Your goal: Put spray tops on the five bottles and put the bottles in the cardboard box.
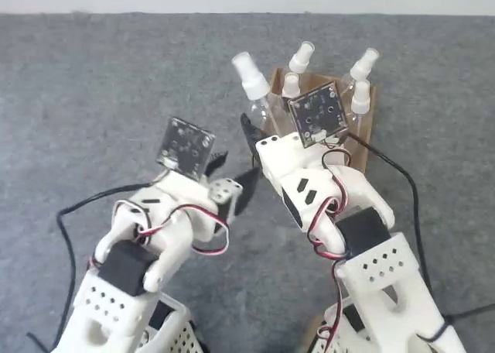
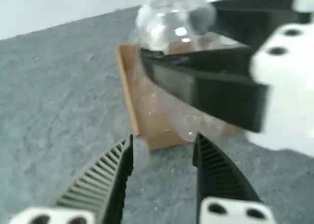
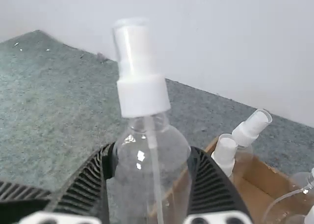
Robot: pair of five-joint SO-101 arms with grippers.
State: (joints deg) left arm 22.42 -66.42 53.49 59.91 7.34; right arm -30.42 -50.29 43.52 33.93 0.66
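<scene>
Spray-topped bottle [image 3: 147, 153] is clamped in the right gripper [image 3: 152, 167] at the cardboard box's [image 1: 373, 125] nine o'clock edge; the left gripper [image 2: 162, 157] is held open and empty at eight o'clock.

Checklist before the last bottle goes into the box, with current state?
1. Spray top on held bottle: ok.
2. Right jaws shut on that bottle: ok.
3. Left jaws open, empty, short of the cardboard box: ok.
4. Four bottles in box, all topped: ok.
5. Free slot for the fifth: cannot tell, right arm covers the box floor.
6. Held bottle past the box rim: cannot tell.
</scene>
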